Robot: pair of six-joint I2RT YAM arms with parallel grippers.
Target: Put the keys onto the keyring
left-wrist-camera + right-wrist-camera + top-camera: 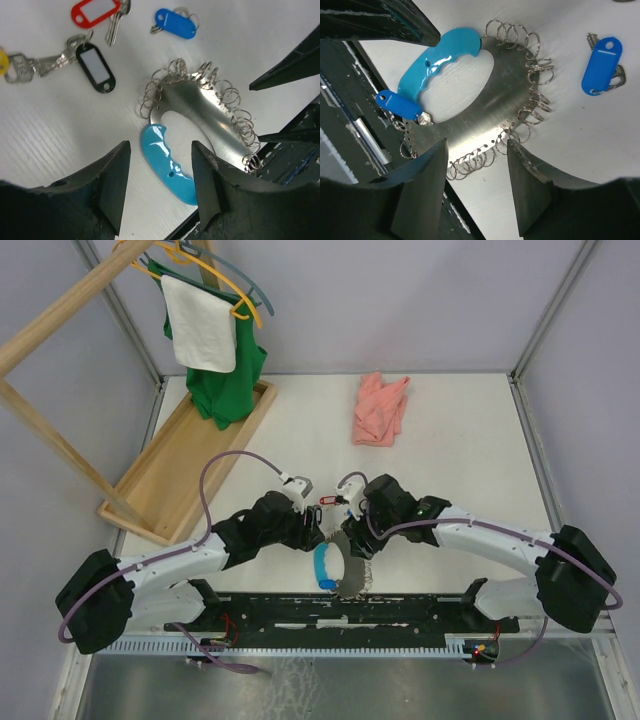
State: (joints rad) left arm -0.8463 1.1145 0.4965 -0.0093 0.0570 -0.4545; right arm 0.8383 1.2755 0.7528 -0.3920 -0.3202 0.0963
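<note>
- my left hand (pixel 160 167) and right hand (pixel 476 155) both hang with fingers apart over the keyring (pixel 505 100).
- keys (pixel 95 67) lie on the table (pixel 50 135); i can't read one's blurred stamp.

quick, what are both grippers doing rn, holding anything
left gripper: open, holding nothing, above the keyring
right gripper: open, holding nothing

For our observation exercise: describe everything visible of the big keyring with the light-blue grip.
The keyring is a flat, shiny metal plate with a large oval opening, a glossy light-blue grip on one side and small wire rings along its outer edge. It lies flat on the white table, nothing gripping it.
</note>
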